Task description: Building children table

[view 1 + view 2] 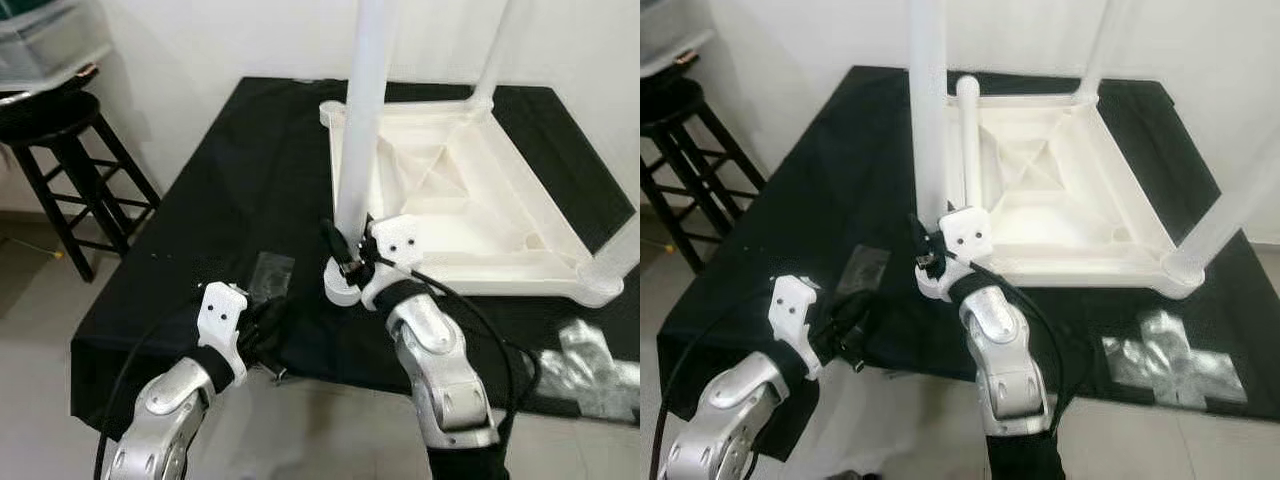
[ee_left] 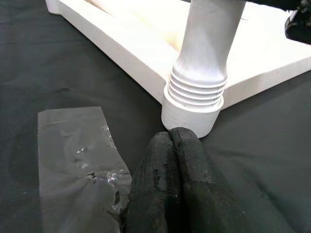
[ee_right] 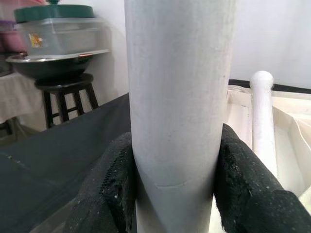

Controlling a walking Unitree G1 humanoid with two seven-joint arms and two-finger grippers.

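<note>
Right wrist view shows the right gripper (image 3: 176, 194) clamped around the upright white leg (image 3: 177, 97), steadying it in the near-left corner socket (image 2: 192, 109) of the inverted tabletop (image 1: 480, 200). Left gripper (image 2: 170, 182) rests closed, empty, nearby.

No text, label or number can be read anywhere.
</note>
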